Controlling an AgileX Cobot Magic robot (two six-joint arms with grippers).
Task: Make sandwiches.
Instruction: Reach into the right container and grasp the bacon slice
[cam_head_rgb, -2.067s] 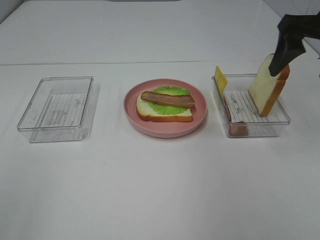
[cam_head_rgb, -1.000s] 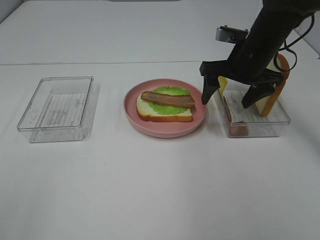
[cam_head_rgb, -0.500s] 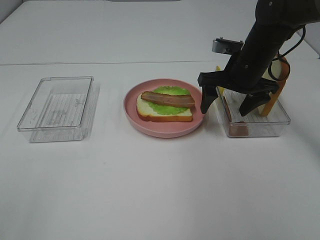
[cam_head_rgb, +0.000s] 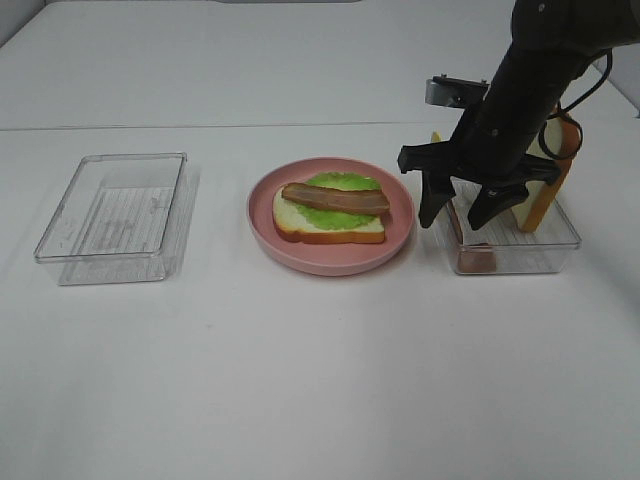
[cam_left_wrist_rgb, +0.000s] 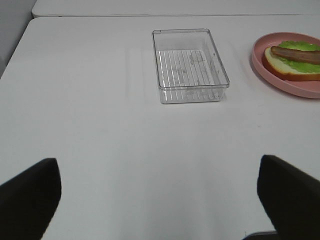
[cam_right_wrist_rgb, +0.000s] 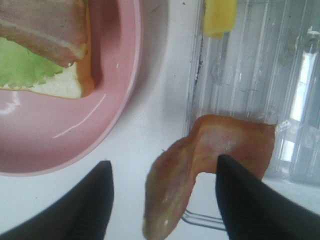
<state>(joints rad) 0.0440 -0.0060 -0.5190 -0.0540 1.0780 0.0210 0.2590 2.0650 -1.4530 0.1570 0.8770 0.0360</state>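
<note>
Wide bare table (cam_head_rgb: 320, 380) near front; upright bread (cam_head_rgb: 540, 205) crowds right tray (cam_head_rgb: 530, 258).

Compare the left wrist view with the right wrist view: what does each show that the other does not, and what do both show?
Only the left wrist view shows the empty clear tray and the left gripper, its jaws wide apart. Only the right wrist view shows the ham slice at the rim of a second tray, the yellow cheese, and the right gripper, its jaws standing either side of the ham. Both show the pink plate carrying the bread, lettuce and bacon.
</note>
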